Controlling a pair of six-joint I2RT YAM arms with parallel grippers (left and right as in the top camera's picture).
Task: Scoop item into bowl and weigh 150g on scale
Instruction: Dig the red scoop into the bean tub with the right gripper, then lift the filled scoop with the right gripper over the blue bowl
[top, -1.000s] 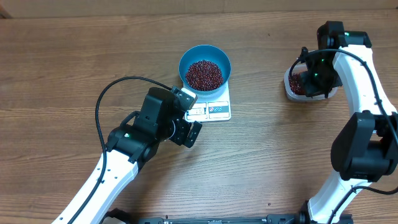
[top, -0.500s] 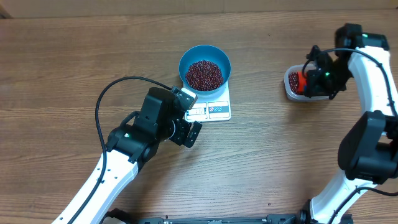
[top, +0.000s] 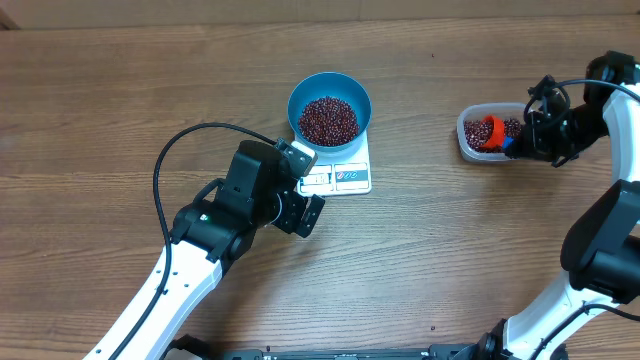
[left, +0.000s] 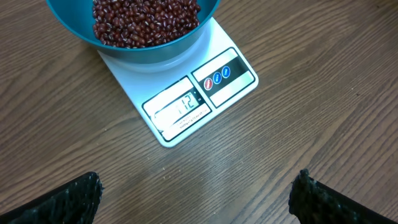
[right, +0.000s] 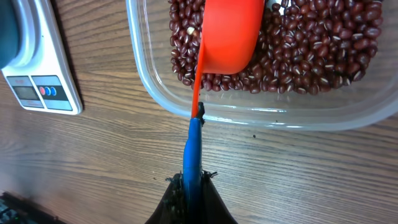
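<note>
The blue bowl (top: 330, 92) stands on the white scale (top: 348, 180), holding a heap of red-brown beans (top: 328, 120). In the left wrist view the scale (left: 231, 73) shows dark digits on its display, below the bowl (left: 155, 51). My left gripper (top: 305, 187) (left: 196, 194) is open and empty over bare wood, just short of the scale's display edge. My right gripper (top: 530, 138) (right: 191, 182) is shut on the blue handle of a scoop (right: 192, 146). The scoop's orange cup (right: 230, 31) (top: 490, 132) lies on more beans (right: 311, 56) in a clear tub (right: 261, 116).
The clear tub (top: 468, 148) sits at the right of the wooden table, well apart from the scale (right: 37, 68). A black cable (top: 170, 150) loops from the left arm over the table.
My right arm has tilted to the right, uncovering the orange scoop cup among the beans. The left arm, bowl and scale have not moved.
</note>
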